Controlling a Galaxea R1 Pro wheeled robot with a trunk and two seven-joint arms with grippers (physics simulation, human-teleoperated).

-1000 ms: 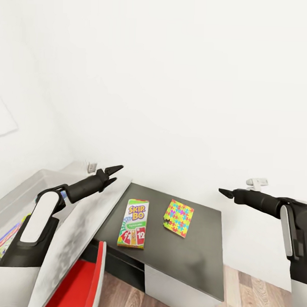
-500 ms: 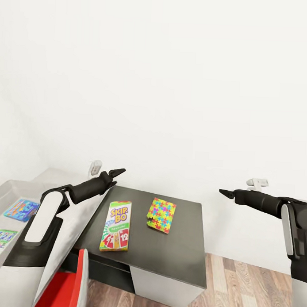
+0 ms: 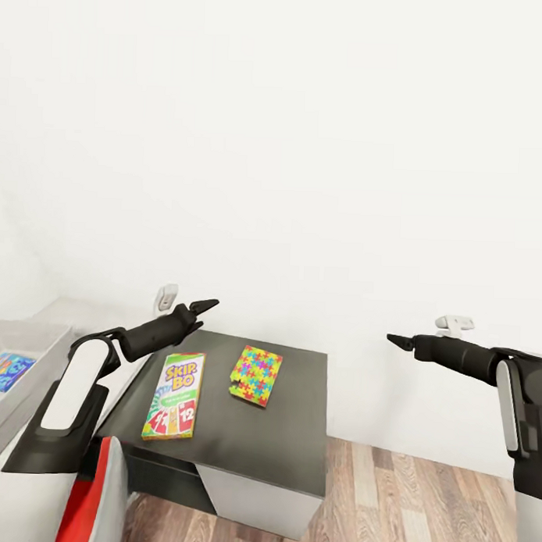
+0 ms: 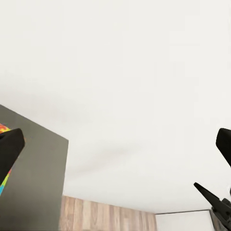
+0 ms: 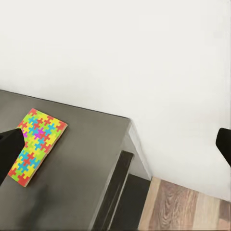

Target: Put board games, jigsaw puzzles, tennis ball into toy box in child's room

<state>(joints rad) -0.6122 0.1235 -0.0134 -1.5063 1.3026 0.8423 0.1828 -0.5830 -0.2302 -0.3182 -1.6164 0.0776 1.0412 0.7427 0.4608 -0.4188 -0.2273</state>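
The whole picture is sliding: over the last second the head camera has swung right, so the dark surface (image 3: 297, 428) with the Skip-Bo board game (image 3: 175, 385) and the colourful jigsaw puzzle (image 3: 256, 375) drifts toward the left of the head view, though the things themselves lie just as they were, side by side and apart. The grey toy box (image 3: 17, 387) slips off the left edge (a blue box (image 3: 3, 370) can be seen inside it). The left gripper (image 3: 198, 308) hangs by the surface's far-left corner with its tips wide apart, holding nothing; the right gripper (image 3: 395, 340) hovers off to the right over the wooden floor (image 3: 419, 503), and whether it is spread I cannot tell. My read: the robot is repositioning, nothing grasped yet, with the two flat boxes still to collect.
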